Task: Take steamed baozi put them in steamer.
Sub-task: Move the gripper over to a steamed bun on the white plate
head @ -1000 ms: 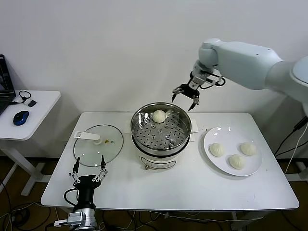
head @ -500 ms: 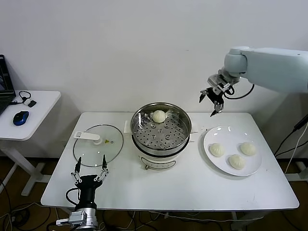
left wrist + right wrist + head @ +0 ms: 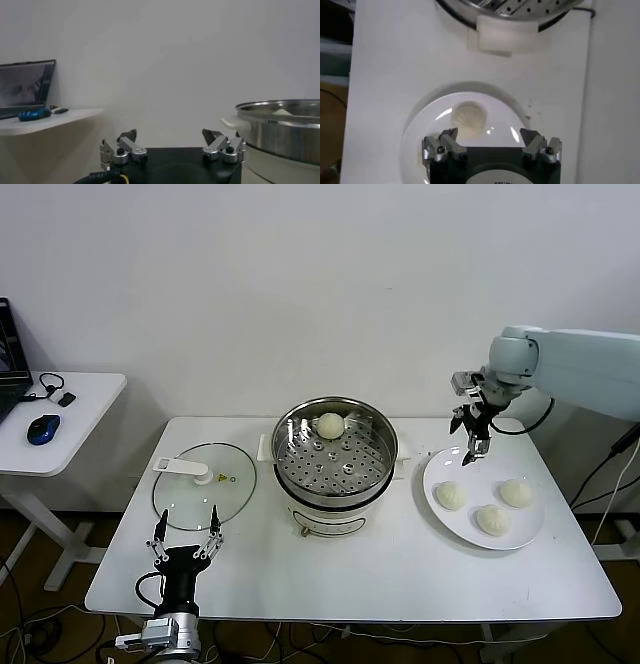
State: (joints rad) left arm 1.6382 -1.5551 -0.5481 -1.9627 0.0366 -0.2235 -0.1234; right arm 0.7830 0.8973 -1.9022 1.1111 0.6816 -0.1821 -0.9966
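Nearest the robot, the left gripper (image 3: 184, 536) is being held parked at the front edge of the white table (image 3: 330, 584), pointing level and forward with its fingers spread and nothing between them. Just beyond it, one flat round glass lid (image 3: 203, 497) with a white handle is lying on the tabletop.

Four steamed baozi are being shown in all, each a small, round, cream-white bun. Three are resting on one smooth white plate (image 3: 447, 469) at the right of the table: the front baozi (image 3: 491, 520), the left-hand baozi (image 3: 450, 495) and the right-hand baozi (image 3: 516, 493), set close together but apart. The fourth baozi (image 3: 330, 425) is sitting on the perforated steel tray inside the steamer (image 3: 335, 462), toward its far rim. One steamer is being seen, a round, shiny stainless-steel pot on a white base with a white side handle, standing mid-table between lid and plate.

Farther back, the right arm is being extended in from the right, its wrist bent downward. The right gripper (image 3: 474, 434) is being held above the far left rim of the plate, jaws wide apart and empty, with the left-hand baozi directly under it in the wrist view (image 3: 466, 116).

To the far left, a side desk (image 3: 70, 419) is carrying one blue mouse (image 3: 43, 428).
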